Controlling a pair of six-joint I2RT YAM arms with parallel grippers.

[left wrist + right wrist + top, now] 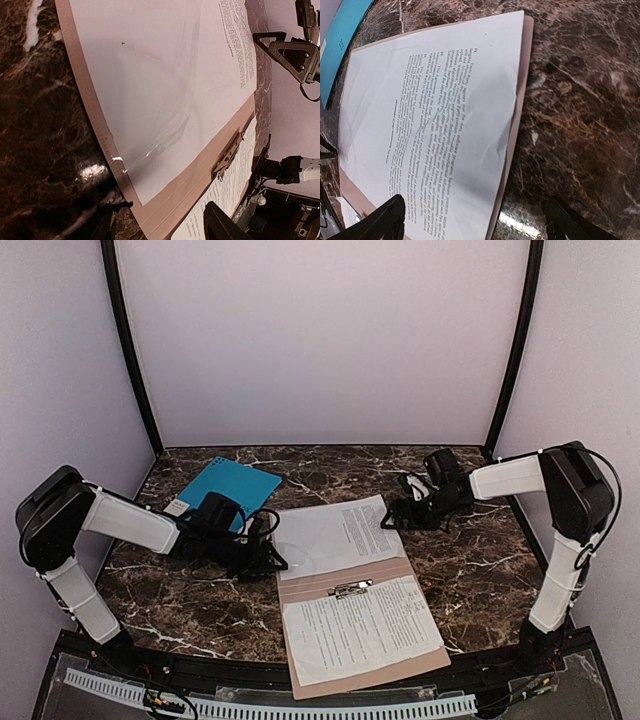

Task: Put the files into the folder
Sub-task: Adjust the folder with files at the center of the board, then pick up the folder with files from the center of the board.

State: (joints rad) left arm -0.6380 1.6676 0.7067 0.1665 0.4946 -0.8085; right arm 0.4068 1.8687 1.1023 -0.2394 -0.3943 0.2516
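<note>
The tan folder (300,592) lies open at the table's middle, its metal clip (350,589) at the fold. One printed sheet (335,535) lies on its far half, another (365,628) on its near half; I cannot tell whether a third lies under either. My left gripper (274,554) is open and low at the folder's left edge; in the left wrist view the gripper (160,230) straddles the tan edge (170,200) below the sheet (165,75). My right gripper (392,519) is open at the far half's right edge; in the right wrist view it (477,227) straddles the folder rim (517,115) beside the sheet (435,125).
A teal blue folder (225,490) with a white label lies at the back left, behind my left arm; it also shows in the right wrist view (340,45). The dark marble table (470,560) is walled by white panels at the back and sides.
</note>
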